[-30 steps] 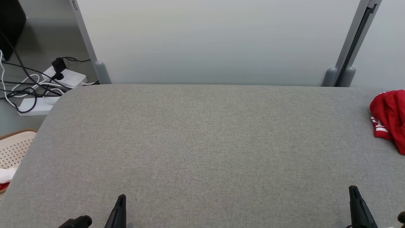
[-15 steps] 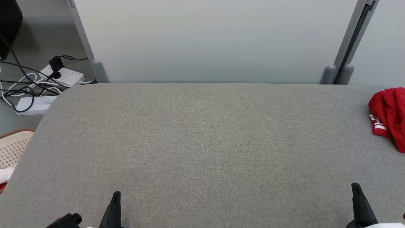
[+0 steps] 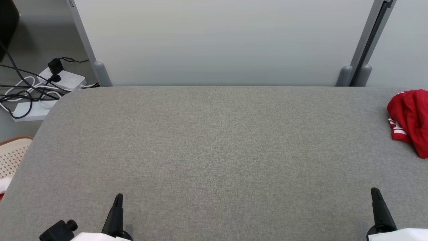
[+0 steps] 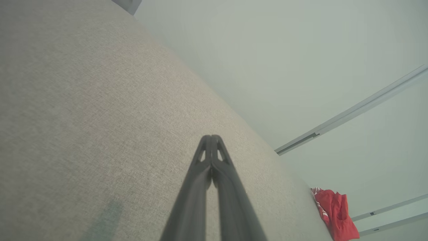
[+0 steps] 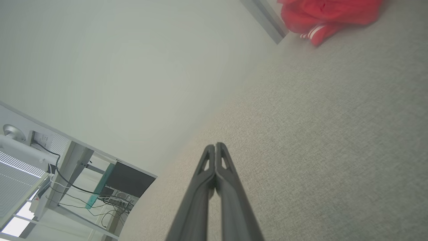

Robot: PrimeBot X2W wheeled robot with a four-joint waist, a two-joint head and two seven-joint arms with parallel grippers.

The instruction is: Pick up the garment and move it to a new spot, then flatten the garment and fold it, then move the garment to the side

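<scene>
My left gripper (image 3: pixel 117 200) and right gripper (image 3: pixel 375 194) sit low at the near edge of the grey padded table (image 3: pixel 214 140), fingers pressed together on nothing, apparently parked out of the way, while the red garment (image 3: pixel 409 117) lies bunched at the table's right edge.

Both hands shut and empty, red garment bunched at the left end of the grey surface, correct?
No, the red garment lies bunched at the right end of the grey surface, as the head view shows. The left hand and right hand are shut and empty.
</scene>
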